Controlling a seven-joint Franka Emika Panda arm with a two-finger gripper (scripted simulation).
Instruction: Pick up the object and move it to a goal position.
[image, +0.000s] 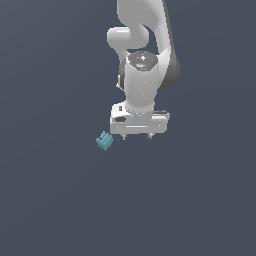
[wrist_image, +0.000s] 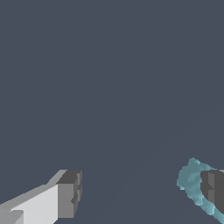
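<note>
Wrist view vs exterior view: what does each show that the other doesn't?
Only the wrist view shows the two dark fingertips apart, with the teal object partly hidden behind one of them. Only the exterior view shows the white arm above and the object lying off toward the exterior view's left of the gripper. Both show the object, the gripper and the plain dark surface.

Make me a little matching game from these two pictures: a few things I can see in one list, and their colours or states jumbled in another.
Things:
1. the object
2. the tool
3. the fingertips
4. the floor

Descriptions:
A. dark grey pads
B. plain slate-blue surface
C. teal, lumpy, ridged
D. white, jaws spread wide, holding nothing

Pairs: 1-C, 2-D, 3-A, 4-B
</note>
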